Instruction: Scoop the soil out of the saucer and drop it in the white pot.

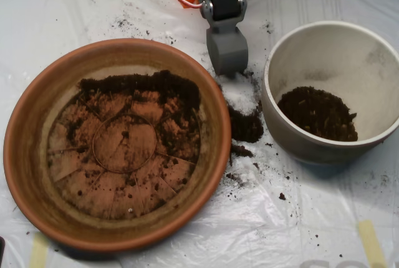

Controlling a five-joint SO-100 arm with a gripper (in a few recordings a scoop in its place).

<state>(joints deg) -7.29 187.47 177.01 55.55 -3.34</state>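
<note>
Closest to where I stand, the saucer point(115, 143) takes up most of the near side of the table point(299, 218), which is wrapped in pale plastic sheeting held down by strips of tape point(369, 243). Its floor is mostly scraped to a brown dusting, so the ring and radial lines show through; what remains of the soil point(146, 84) is banked in a dark ridge against the far part of the saucer's floor, likely pushed there by scooping strokes toward the arm. Just past the saucer's right rim, in the gap between it and the white pot point(330, 93), a dark spilled clump point(246, 124) lies on the sheeting, touching a patch of white powder point(240, 96), with loose crumbs scattered around it; my guess is that this fell on the way across, since the gap sits on the path from dish to pot. The white pot stands right of the saucer and apart from it, and a mound of soil already rests in its bottom, so a good share of the job looks done. Farther back, beyond the saucer's far right rim, the gripper point(227, 62) hangs nose-down over the powder patch, between the two vessels, its grey shells seemingly closed together. It looks poised between trips, though I can't say whether it carries anything.
</note>
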